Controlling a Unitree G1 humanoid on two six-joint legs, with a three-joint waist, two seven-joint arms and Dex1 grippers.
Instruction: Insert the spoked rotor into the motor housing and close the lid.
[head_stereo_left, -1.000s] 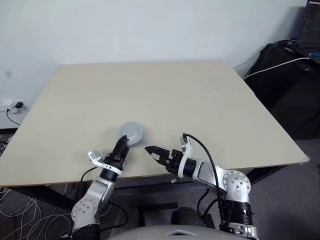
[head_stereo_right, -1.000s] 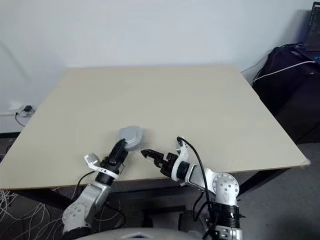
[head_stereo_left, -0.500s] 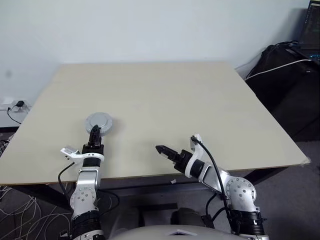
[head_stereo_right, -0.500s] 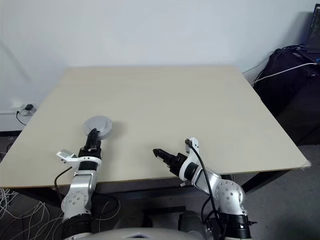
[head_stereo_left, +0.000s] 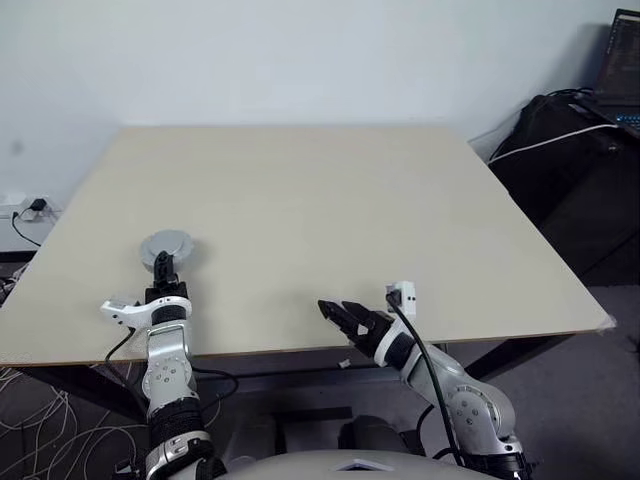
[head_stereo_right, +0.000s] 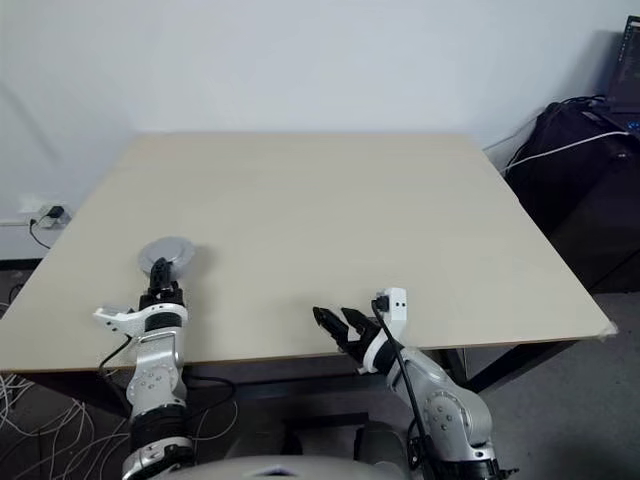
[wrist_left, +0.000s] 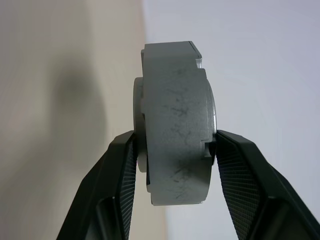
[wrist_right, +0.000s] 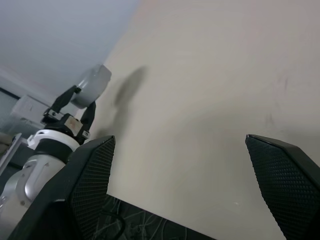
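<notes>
My left gripper (head_stereo_left: 162, 264) is shut on a thick round grey metal part (head_stereo_left: 168, 246), which I take for the motor housing with a smooth lid face upward. It hangs level, a little above the table's (head_stereo_left: 350, 190) left front area. In the left wrist view the part (wrist_left: 175, 100) is edge-on, and the black fingers (wrist_left: 122, 165) press on its two flat faces. The spoked rotor is out of view. My right gripper (head_stereo_left: 338, 313) stands open over the table's front edge with nothing between its fingers. The right wrist view shows the left gripper (wrist_right: 70, 112) with the part (wrist_right: 92, 82).
Black bags (head_stereo_left: 560, 130) and a white cable sit on the floor at the right, with a laptop (head_stereo_left: 625, 60) behind them. A wall socket (head_stereo_left: 30, 210) and loose cables lie at the left of the table.
My left gripper has carried the grey part from the front middle of the table out to the left. The right gripper has rolled and shifted slightly to the right.
</notes>
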